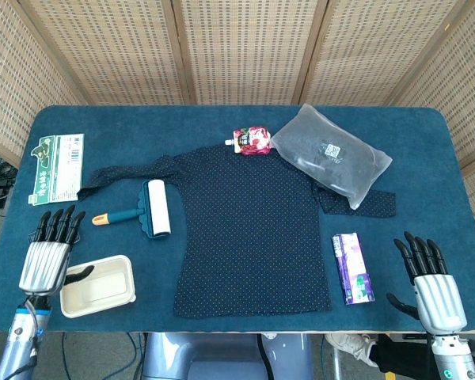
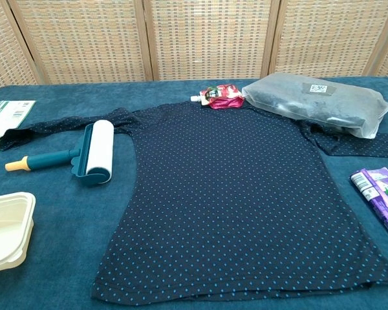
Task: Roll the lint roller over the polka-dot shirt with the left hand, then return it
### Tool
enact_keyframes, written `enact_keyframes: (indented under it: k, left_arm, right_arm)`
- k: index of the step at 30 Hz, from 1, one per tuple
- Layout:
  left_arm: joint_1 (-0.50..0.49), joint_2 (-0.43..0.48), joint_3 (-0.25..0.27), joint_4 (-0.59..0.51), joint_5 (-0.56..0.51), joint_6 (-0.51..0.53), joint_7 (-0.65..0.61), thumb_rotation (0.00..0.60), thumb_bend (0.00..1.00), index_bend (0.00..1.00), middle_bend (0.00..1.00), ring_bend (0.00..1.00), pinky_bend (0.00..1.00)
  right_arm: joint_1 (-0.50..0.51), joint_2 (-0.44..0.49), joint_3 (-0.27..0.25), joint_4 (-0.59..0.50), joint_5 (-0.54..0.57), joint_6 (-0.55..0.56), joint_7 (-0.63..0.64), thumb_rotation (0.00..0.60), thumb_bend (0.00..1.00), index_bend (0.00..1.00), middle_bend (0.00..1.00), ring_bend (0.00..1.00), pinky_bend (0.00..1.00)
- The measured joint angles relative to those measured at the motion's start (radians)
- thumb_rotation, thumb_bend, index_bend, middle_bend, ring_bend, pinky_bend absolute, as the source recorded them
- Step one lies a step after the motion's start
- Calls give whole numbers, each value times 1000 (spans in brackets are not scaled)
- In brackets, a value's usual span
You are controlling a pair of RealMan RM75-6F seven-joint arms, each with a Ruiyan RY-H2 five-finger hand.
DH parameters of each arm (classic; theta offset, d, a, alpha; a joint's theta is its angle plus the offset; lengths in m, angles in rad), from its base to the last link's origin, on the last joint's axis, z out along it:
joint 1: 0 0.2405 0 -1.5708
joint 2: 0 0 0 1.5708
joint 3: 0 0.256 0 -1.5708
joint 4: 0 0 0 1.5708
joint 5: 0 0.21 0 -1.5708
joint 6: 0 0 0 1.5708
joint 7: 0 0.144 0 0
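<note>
navy blue-dotted shirt (image 1: 249, 229), teal roller (image 1: 146, 210), perhaps cream tray (image 1: 99, 286)

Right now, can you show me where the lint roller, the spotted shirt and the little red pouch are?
lint roller (image 1: 158, 207): head view, on the white roll.
polka-dot shirt (image 1: 249, 229): head view, middle of the body.
red pouch (image 2: 224, 95): chest view, centre of the pouch.

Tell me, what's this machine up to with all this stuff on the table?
Right now it is handling nothing. The lint roller lies on the table beside the polka-dot shirt, its roll at the edge of the left sleeve. The left hand hangs open near the front edge by a cream tray, apart from the roller. The right hand is open at the opposite corner. A grey bag lies on the shirt's other sleeve.
</note>
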Motion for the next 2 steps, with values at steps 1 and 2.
enact_keyframes:
  k: [1, 2]
  left_arm:
    - [24, 2, 8, 0, 16, 11, -8, 600, 85, 22, 0, 0, 0]
    - [40, 4, 12, 0, 25, 18, -14, 600, 84, 22, 0, 0, 0]
  right_arm:
    - [-1, 1, 0, -2, -2, 2, 0, 600, 93, 0, 0, 0, 0]
    - [-2, 1, -1, -4, -5, 5, 1, 600, 93, 0, 0, 0, 0]
